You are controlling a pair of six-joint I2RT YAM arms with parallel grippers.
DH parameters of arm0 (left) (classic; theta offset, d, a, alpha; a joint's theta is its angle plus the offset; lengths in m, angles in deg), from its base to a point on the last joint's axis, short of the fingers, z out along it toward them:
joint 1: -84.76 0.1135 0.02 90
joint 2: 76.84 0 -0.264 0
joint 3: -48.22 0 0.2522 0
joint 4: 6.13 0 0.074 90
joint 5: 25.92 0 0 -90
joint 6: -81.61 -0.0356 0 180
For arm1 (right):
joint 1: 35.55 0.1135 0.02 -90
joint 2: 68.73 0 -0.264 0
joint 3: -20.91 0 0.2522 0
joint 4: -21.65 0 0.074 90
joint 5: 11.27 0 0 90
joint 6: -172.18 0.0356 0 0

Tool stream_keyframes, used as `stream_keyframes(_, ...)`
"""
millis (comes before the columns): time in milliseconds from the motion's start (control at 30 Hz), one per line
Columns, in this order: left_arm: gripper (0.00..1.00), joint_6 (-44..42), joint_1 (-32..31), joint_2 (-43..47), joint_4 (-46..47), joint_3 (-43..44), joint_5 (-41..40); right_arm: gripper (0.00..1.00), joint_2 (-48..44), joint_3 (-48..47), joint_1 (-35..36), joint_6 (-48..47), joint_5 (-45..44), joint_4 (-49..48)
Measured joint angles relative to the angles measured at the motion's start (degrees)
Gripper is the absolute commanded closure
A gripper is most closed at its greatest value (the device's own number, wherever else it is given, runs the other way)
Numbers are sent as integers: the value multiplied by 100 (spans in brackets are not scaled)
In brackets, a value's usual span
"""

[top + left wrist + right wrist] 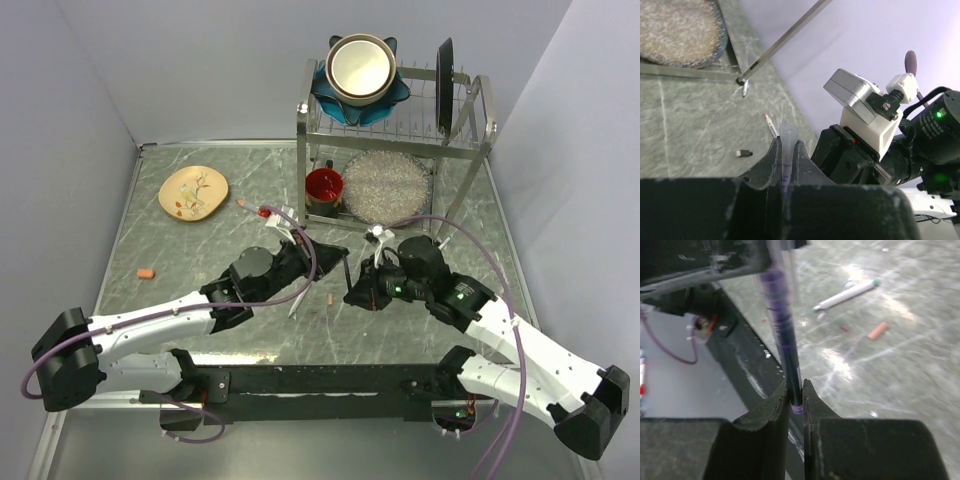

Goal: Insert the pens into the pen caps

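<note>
My left gripper and right gripper meet tip to tip over the middle of the table. In the left wrist view my left gripper is shut on a translucent pen cap with purple showing inside it. In the right wrist view my right gripper is shut on a dark purple pen, whose upper end runs into the cap held above. A white pen with a green tip and an orange cap lie on the table. Another white pen and a small black cap lie beyond my left fingers.
A yellow plate lies at the back left. A metal dish rack with bowls stands at the back, with a red cup and a glass plate under it. Orange caps lie at the left and near my grippers.
</note>
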Motion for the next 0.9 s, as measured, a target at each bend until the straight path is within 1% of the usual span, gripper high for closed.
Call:
stream_keyframes(33,99,0,-4,9,-219,90,-87,100,11,61,-15,48,94,-116)
stream_keyframes(100,99,-35,-13,11,-723,378,-160,93,-79,323,-48,144,201,-527)
stream_keyframes(133,99,-85,-17,-24,-1060,597,-170,81,-177,492,-79,203,271,-782)
stream_keyframes(167,99,-140,-17,-68,-1390,824,-168,75,-343,708,-114,269,332,-1080)
stream_keyframes(200,99,-177,-17,-118,-1698,1043,-155,61,-463,839,-138,326,356,-1226)
stream_keyframes(267,99,-249,-15,-221,-2264,1416,-83,51,-734,1073,-199,428,393,-1569)
stream_keyframes(300,99,-256,-4,-262,-2562,1561,11,42,-876,1167,-236,417,358,-1746)
stream_keyframes(367,99,-264,72,-332,-3145,1744,260,32,-1283,1362,-317,409,289,-1987)
stream_keyframes(400,99,-282,160,-348,-3377,1775,352,22,-1458,1436,-332,413,262,-2017)
stream_keyframes(467,99,-334,448,-356,-3836,1781,439,16,-1860,1606,-352,389,260,-2002)
stream_keyframes(600,99,-498,1075,-356,-4865,1781,116,6,-2581,1805,-350,350,221,-1707)
stream_keyframes(767,99,-656,1727,-367,-5936,1766,-494,3,-3093,1860,-352,437,31,-1480)
stream_keyframes(900,99,-763,2002,-614,-6203,1718,-636,3,-3165,1867,-352,505,-48,-1469)
